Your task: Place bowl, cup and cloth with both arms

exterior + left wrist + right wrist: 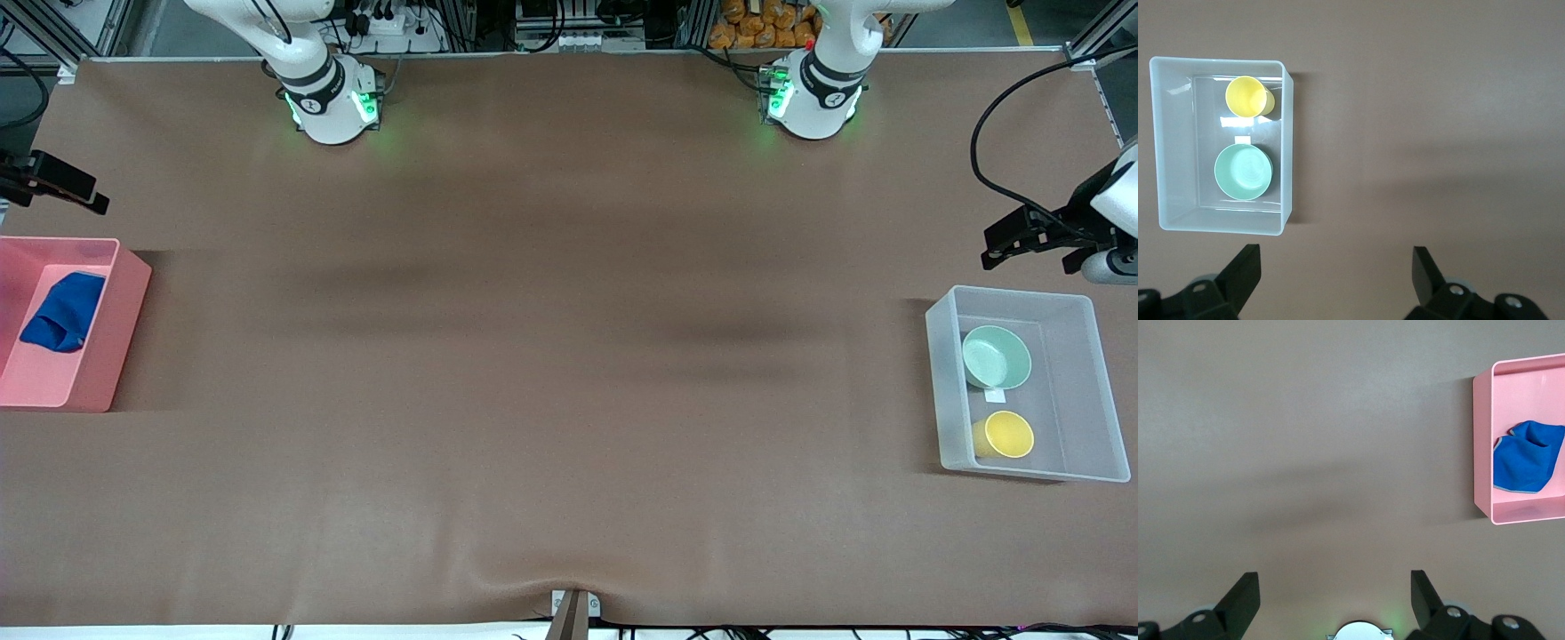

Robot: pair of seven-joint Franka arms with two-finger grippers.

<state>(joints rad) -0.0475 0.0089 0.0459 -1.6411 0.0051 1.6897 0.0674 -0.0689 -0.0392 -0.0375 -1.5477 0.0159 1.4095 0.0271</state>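
The bowl (997,356) and the cup (1007,434) sit in a clear bin (1076,307) at the left arm's end of the table, the cup nearer the front camera. The left gripper (1336,267) hangs wide open and empty, just beside that bin. The cloth (64,311) lies in a pink bin (124,302) at the right arm's end. The right gripper (1335,587) is open too, holding nothing, off to the side of its bin.

The front cam sits high, looking down across the whole worktop (569,356) toward the bases along the top edge. Each wrist cam looks straight down from well up (own jaws poking in at the bottom). Left wrist shares the clear bin (1089,373) (1175,140) with front, right wrist the pink bin (120,347) (1481,447).
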